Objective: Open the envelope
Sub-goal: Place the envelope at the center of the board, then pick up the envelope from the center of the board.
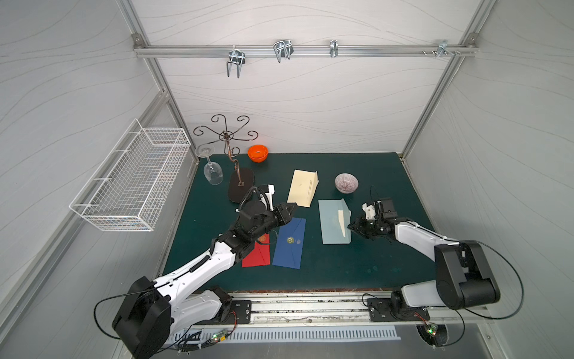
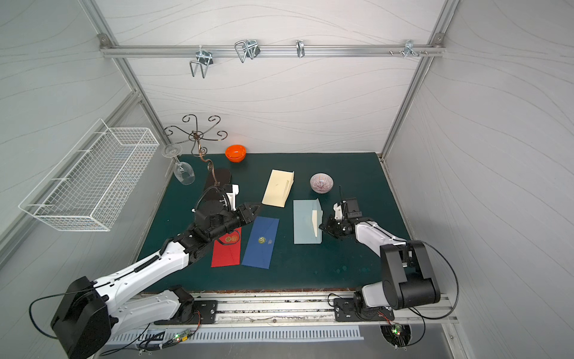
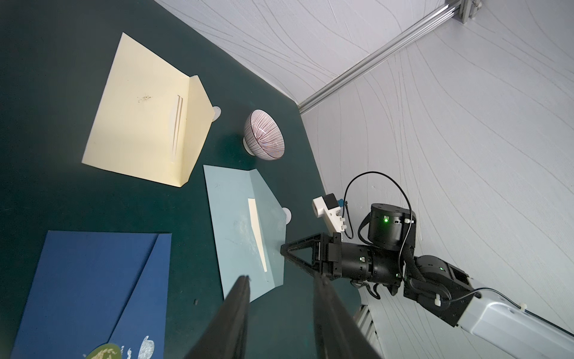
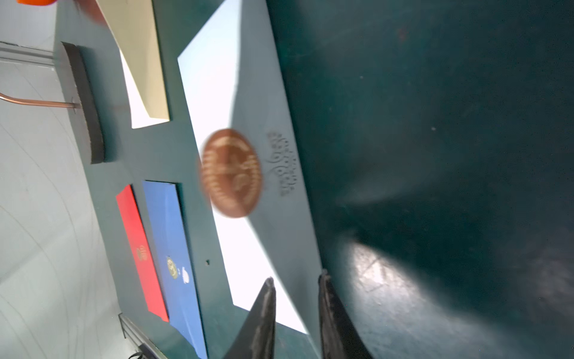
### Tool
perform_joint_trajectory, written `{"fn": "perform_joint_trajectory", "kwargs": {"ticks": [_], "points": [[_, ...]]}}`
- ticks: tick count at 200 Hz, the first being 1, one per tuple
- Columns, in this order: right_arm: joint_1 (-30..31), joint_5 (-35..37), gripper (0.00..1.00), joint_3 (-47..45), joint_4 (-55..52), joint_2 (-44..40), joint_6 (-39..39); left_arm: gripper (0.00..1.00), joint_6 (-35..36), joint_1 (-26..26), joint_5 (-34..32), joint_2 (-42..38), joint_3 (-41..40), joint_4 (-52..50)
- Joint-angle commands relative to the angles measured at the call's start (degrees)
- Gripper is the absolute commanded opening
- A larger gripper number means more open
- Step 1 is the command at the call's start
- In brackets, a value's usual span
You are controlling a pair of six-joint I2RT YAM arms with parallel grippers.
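The desk (image 1: 372,264) is dark green; the light blue envelope (image 1: 330,222) shows a cream strip (image 1: 341,223) and a round copper-brown seal (image 4: 231,172), the cream envelope (image 1: 301,188) is plain, the navy blue envelope (image 1: 289,251) bears a gold seal (image 1: 290,240) and a silvery mark (image 1: 298,241), and the red envelope (image 1: 256,256) bears a gold emblem (image 2: 232,239). One bowl is glossy orange (image 1: 257,153), while the striped bowl (image 1: 346,182) has fine purplish-red radial lines on white. The wire basket (image 1: 130,183) is white, the scrolled stand (image 1: 231,146) coppery on a black base (image 1: 240,186), and the walls (image 1: 295,102) pale grey with thin wavy lines.
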Motion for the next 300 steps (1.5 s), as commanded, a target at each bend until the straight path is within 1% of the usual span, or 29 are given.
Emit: {"fn": "perform_joint_trajectory", "kwargs": {"ticks": [1, 33, 44, 56, 60, 65, 72, 79, 83, 92, 101, 127, 150, 154, 162, 173, 192, 217, 231, 246, 259, 282, 300], "points": [[-1.08, -0.06, 0.30, -1.30, -2.34, -4.09, 0.56, 0.38, 0.66, 0.25, -0.62, 0.42, 0.16, 3.69], [-1.95, 1.70, 0.39, -2.03, -6.34, -12.67, 1.48, 0.37, 1.06, 0.29, -1.00, 1.46, 0.34, 2.38], [-2.00, 0.95, 0.43, -1.91, -7.23, -15.21, 1.57, 0.38, 0.74, 0.23, -1.06, 2.02, 0.82, 1.27], [-2.06, -1.50, 0.47, -1.86, -7.26, -17.64, 1.53, 0.38, 0.69, 0.23, -1.05, 2.72, 1.54, -0.65], [-2.00, -2.66, 0.49, -1.87, -7.10, -18.16, 1.57, 0.38, 0.77, 0.23, -1.10, 2.99, 1.88, -1.54], [-1.99, -4.24, 0.55, -1.82, -6.83, -18.82, 1.70, 0.38, 0.98, 0.23, -1.26, 3.28, 2.23, -2.65], [-1.93, -6.33, 0.59, -1.94, -6.24, -19.63, 2.06, 0.38, 1.20, 0.30, -1.51, 3.62, 2.61, -4.01], [-1.83, -8.53, 0.66, -1.98, -5.50, -20.12, 2.49, 0.38, 1.41, 0.40, -1.73, 3.84, 2.64, -5.05], [-1.66, -9.89, 0.73, -2.01, -4.98, -20.38, 2.74, 0.38, 1.47, 0.56, -1.84, 3.99, 2.70, -5.56], [-1.03, -12.06, 0.77, -2.00, -4.16, -20.90, 3.32, 0.38, 0.95, 0.80, -2.41, 4.14, 2.47, -6.69], [0.29, -12.79, 0.80, -1.67, -3.78, -21.59, 3.55, 0.38, 0.44, 1.30, -2.57, 4.22, 1.85, -6.95], [6.31, -10.39, 0.83, -0.70, -3.37, -23.66, 3.58, 0.38, -0.64, 2.41, -2.76, 3.83, 0.02, -7.32], [11.25, -9.06, 0.83, 0.51, -1.98, -22.95, 3.37, 0.38, -1.70, 3.58, -2.53, 3.76, -0.47, -9.76], [12.07, -8.89, 0.83, 0.77, -1.83, -22.53, 3.21, 0.38, -2.31, 3.96, -2.10, 3.86, -0.46, -10.48], [13.65, -8.30, 0.83, 1.39, -1.65, -21.66, 2.98, 0.42, -4.41, 4.90, -1.16, 4.07, -0.17, -12.55], [15.84, -7.55, 0.83, 2.41, -1.64, -20.12, 2.55, 0.42, -6.35, 6.81, 1.38, 4.75, -0.02, -14.02], [19.95, -5.61, 0.83, 4.04, -1.01, -16.77, 2.23, 0.42, -6.88, 9.49, 6.68, 5.83, -0.28, -14.53], [24.64, -3.34, 0.83, 6.80, -0.77, -11.12, 2.13, 0.41, -6.03, 10.08, 6.86, 5.95, -0.82, -16.99], [26.18, -1.90, 0.83, 8.53, -1.86, -7.00, 2.65, 0.41, -5.53, 10.12, 6.85, 5.94, -1.50, -16.87], [26.91, -4.15, 0.82, 10.53, -2.16, -2.39, 2.94, 0.41, -4.68, 10.12, 6.93, 6.65, -1.87, -17.49], [27.76, -4.67, 0.81, 12.10, -2.74, 1.19, 3.41, 0.41, -3.71, 10.07, 7.86, 8.01, -1.53, -18.28], [28.71, -5.08, 0.80, 14.51, -3.84, 5.76, 3.94, 0.41, -3.05, 10.07, 10.75, 11.15, -1.16, -17.23], [29.35, -5.33, 0.80, 16.03, -4.61, 8.23, 4.38, 0.40, -2.71, 10.09, 11.82, 13.73, -0.79, -16.62]]}}
